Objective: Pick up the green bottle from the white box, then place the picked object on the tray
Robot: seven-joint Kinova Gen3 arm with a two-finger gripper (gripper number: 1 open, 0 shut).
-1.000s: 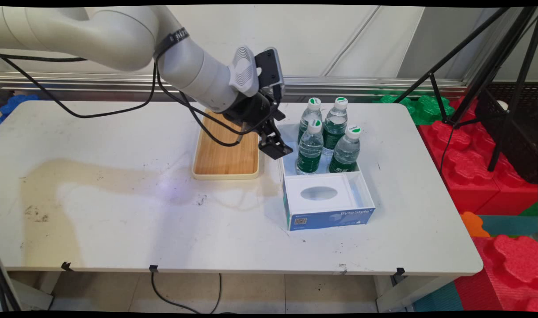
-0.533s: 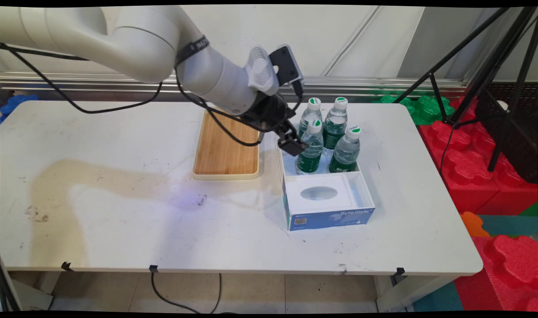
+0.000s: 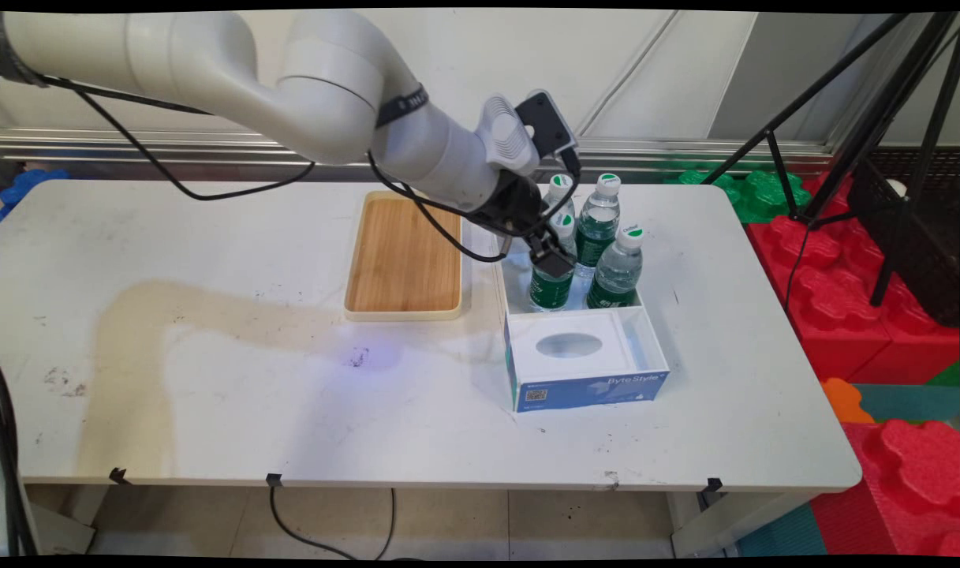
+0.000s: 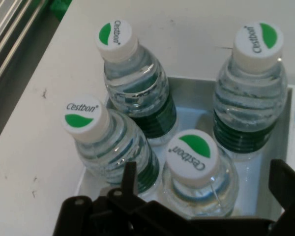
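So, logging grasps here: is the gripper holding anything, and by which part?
Nothing held: the gripper is open at the nearest bottle, fingers lower than its cap, not closed.

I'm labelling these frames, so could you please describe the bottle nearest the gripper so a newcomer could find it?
Right of the wooden tray stands a blue-and-white box, with four water bottles in its far compartment. The one meant is the near-left bottle, right at the gripper.

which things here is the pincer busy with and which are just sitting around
Busy with:
- pincer, open, at the front-left water bottle
- three other bottles close beside it
- blue and white box holding all four

Sitting around:
- wooden tray, left of the box
- black tripod, beyond the table
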